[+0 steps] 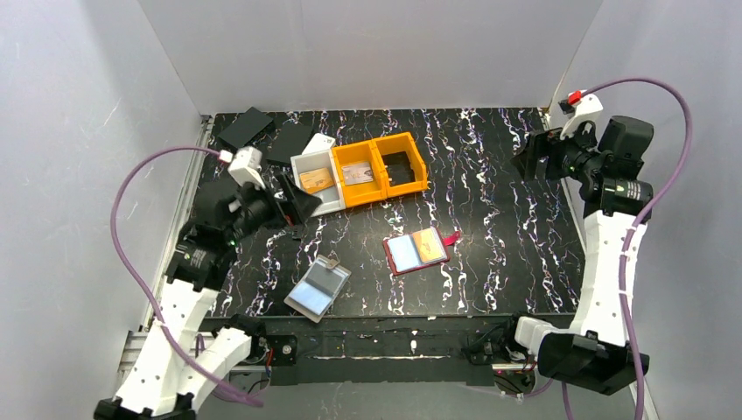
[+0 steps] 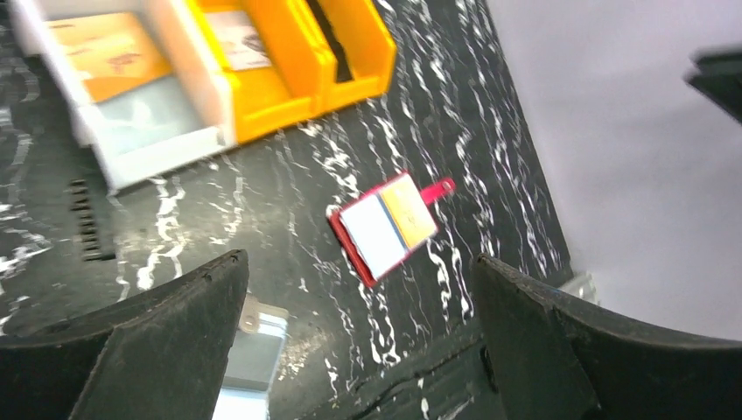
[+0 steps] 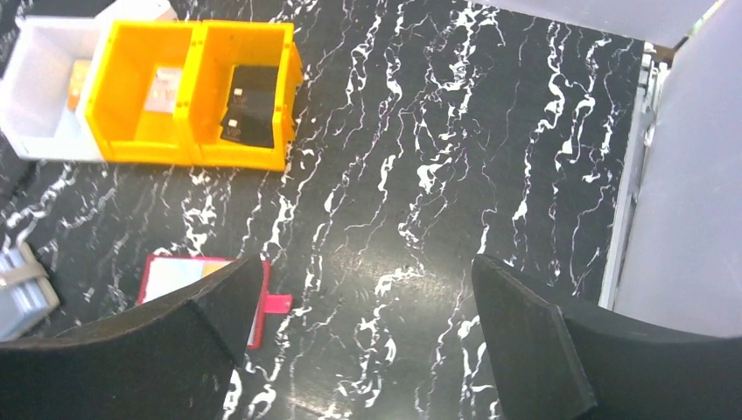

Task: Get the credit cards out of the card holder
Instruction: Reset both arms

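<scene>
A: Top view. The red card holder (image 1: 417, 252) lies open mid-table with two cards face up, so they look reachable. The left gripper (image 1: 296, 203) hangs beside the white bin (image 1: 308, 160). The right gripper (image 1: 535, 154) is well apart, far right.
B: Left wrist. Jaws spread wide, nothing between them. The holder sits framed ahead, but not lined up for an approach.
A: Right wrist. Jaws likewise spread and empty. The holder is lower left, partly behind one finger.

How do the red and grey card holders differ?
The red card holder shows a pale card and an orange card; the grey card holder shows only pale bluish faces. The red one lies farther right, the grey one farther left and nearer the front. Both lie open and flat.
</scene>
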You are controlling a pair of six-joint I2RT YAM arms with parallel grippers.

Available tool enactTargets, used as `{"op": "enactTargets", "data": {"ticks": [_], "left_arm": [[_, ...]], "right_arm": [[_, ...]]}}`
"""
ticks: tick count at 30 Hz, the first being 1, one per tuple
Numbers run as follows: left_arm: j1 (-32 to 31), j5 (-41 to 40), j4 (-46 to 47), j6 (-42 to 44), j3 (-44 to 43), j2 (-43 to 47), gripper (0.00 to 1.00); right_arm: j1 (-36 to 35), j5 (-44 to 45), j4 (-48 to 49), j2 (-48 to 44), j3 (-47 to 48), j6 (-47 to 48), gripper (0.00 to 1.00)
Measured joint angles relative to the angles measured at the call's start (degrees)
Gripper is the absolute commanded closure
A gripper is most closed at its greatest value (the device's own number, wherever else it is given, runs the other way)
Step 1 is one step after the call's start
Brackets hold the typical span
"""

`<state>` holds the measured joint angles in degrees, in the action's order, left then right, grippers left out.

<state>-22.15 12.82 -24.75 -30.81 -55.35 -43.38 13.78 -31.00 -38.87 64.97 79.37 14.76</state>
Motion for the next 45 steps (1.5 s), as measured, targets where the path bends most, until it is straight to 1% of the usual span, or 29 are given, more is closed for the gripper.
{"op": "enactTargets", "data": {"ticks": [3,5,7,11,14,19,25,45], "left_arm": [[11.1,6.4,-2.3,0.2,-3.7,-3.3,0.02],[15.5,9.1,-4.3,0.4,-6.2,-4.9,0.02],[17.2,10.6,-6.8,1.0,-9.4,-5.8,0.02],[17.5,12.2,-10.8,2.8,-17.8,-5.8,0.02],[17.5,12.7,-11.3,3.3,-20.1,-4.1,0.02],[17.5,13.2,-12.9,3.1,-20.0,-2.3,0.02],[17.5,13.3,-14.1,2.9,-19.1,-2.2,0.02],[17.5,14.6,-14.3,2.9,-17.0,-0.6,0.02]], "right_arm": [[0.0,2.6,-0.7,-1.6,1.6,-4.7,0.02],[0.0,4.7,-1.7,-1.5,5.1,-7.3,0.02],[0.0,6.4,-2.3,-1.2,8.7,-8.7,0.02],[0.0,8.6,-4.1,-0.8,15.8,-10.6,0.02],[0.0,10.2,-5.5,-0.7,18.5,-11.9,0.02],[0.0,12.7,-7.7,-0.4,18.8,-13.1,0.02],[0.0,13.1,-7.9,-1.0,16.7,-14.8,0.02],[0.0,14.4,-4.4,-2.4,10.3,-18.2,0.02]]}}
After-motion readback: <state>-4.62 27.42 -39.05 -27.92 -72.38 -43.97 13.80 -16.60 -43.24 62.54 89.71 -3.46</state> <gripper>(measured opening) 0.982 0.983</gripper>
